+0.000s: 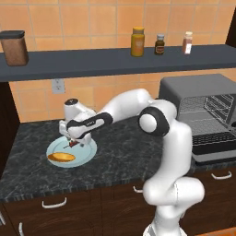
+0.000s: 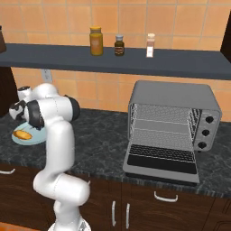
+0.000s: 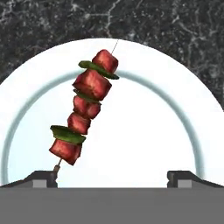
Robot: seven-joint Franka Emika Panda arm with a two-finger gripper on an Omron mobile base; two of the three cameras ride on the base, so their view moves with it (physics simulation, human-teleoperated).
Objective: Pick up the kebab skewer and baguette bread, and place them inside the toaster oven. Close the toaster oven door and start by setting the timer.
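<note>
Gripper (image 3: 112, 177) hangs spread wide just above the plate (image 3: 192, 118), holding nothing. On the plate lie the kebab skewer (image 3: 85, 109) and, beside it, the baguette bread (image 1: 61, 157). Picking the skewer comes first; next, probably descend astride it.

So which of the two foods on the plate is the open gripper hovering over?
The kebab skewer, dark red meat chunks on a thin stick, lies under the gripper. The orange baguette bread lies apart, nearer the plate's front edge.
</note>
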